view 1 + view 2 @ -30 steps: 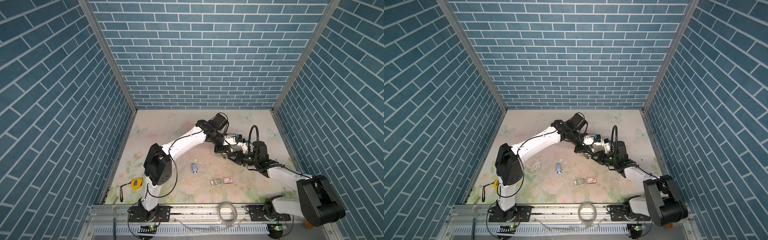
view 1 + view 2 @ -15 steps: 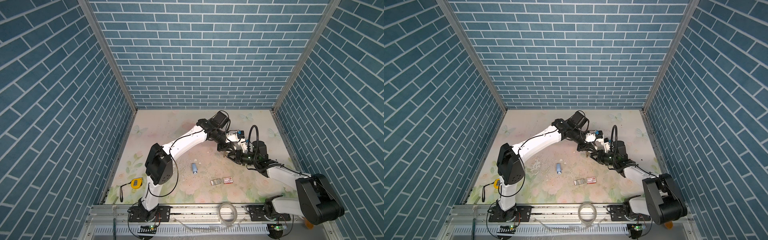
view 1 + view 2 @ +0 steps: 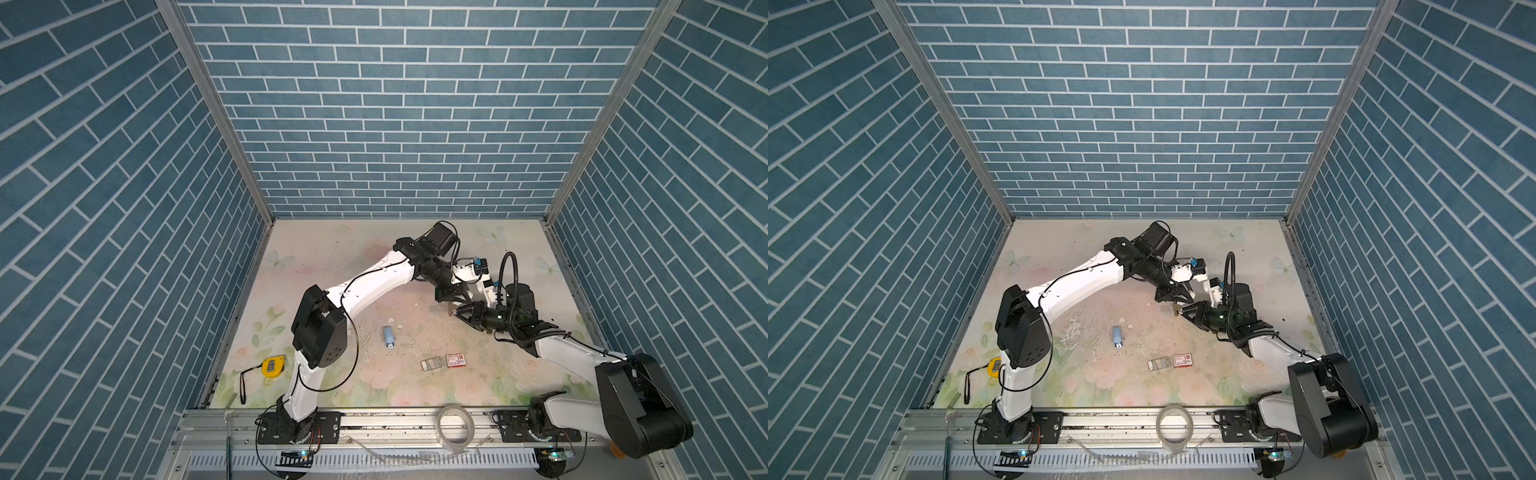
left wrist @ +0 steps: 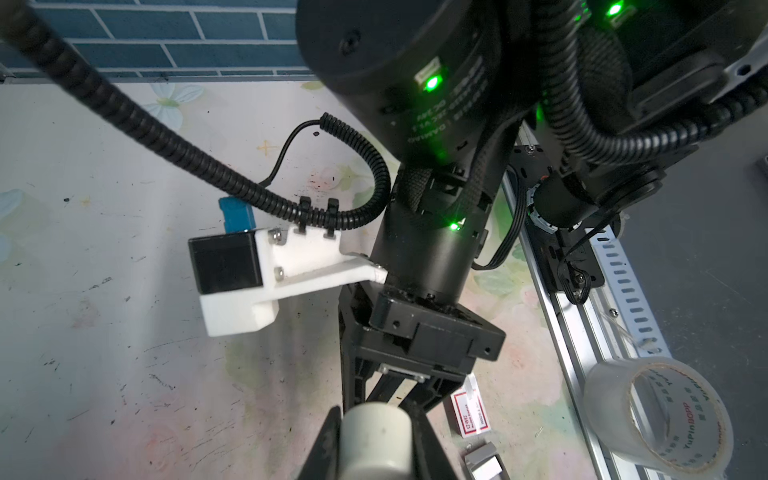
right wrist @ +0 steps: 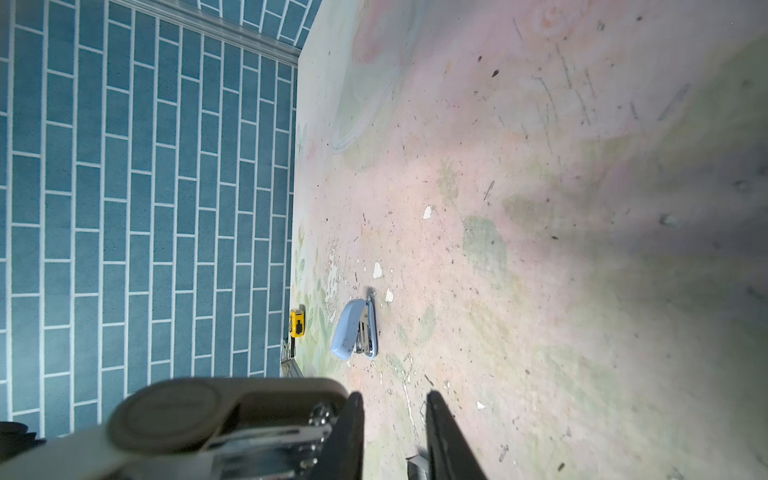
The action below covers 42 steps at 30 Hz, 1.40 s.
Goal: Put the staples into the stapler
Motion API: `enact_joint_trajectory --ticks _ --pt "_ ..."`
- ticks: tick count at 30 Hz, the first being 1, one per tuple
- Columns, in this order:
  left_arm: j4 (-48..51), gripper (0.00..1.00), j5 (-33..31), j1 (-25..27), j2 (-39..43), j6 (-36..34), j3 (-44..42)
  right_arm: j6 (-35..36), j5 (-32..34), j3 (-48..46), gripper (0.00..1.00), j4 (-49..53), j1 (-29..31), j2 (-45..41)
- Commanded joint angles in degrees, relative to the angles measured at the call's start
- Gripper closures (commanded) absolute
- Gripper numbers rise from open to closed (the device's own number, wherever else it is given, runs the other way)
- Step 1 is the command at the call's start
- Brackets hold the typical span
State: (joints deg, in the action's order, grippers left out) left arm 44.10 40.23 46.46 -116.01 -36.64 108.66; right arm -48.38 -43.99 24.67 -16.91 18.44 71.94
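My left gripper [image 3: 450, 300] [image 4: 376, 424] is shut on the rounded end of a beige stapler [image 4: 376, 442] [image 3: 1177, 310], held well above the table at the right middle. My right gripper [image 3: 460, 311] [image 5: 394, 397] meets it nose to nose, its jaws apart with only table showing between them. The beige stapler [image 5: 224, 411] lies against the outside of one right finger. A second, light-blue stapler [image 3: 388, 336] [image 5: 355, 330] lies on the table to the left. The staples [image 3: 432, 364] [image 3: 1158, 364], a grey strip bundle, lie near the front.
A white-and-red box [image 3: 456, 360] [image 4: 471, 411] sits right beside the staples. A yellow tape measure [image 3: 272, 366] lies at the front left. A clear tape roll [image 3: 455, 428] [image 4: 652, 415] rests on the front rail. Brick walls close three sides.
My right gripper's jaws have parted a little. My left gripper, with the beige stapler, has shifted slightly.
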Motion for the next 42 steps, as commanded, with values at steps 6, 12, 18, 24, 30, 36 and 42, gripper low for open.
enact_joint_trajectory --ticks 6,12,18,24,30,36,42 --pt "-1.1 1.0 0.6 -2.8 0.4 0.3 -2.4 3.6 3.7 0.5 0.7 7.1 -0.7 -2.4" --pt "-0.9 1.0 2.5 -3.8 1.1 0.2 -3.8 5.8 4.4 0.7 0.66 10.4 -1.5 -5.4" --pt "3.4 1.0 12.5 -6.5 -0.2 2.5 -0.9 9.7 -5.0 0.0 0.48 8.5 -1.9 -16.6" --pt "9.6 1.0 21.9 -8.0 -2.5 1.8 4.1 11.3 -10.9 2.0 0.44 8.1 -1.9 -18.4" --pt "15.7 1.0 26.8 -8.2 -5.3 -0.1 8.5 10.1 -11.1 3.1 0.43 4.7 -1.9 -18.1" --pt "17.6 1.0 29.7 -8.2 -6.9 0.4 10.5 10.2 -10.4 4.1 0.43 5.0 -1.9 -18.0" --pt "19.1 1.0 32.9 -8.2 -9.3 1.7 13.3 9.5 -11.6 4.7 0.43 3.3 -1.7 -17.3"
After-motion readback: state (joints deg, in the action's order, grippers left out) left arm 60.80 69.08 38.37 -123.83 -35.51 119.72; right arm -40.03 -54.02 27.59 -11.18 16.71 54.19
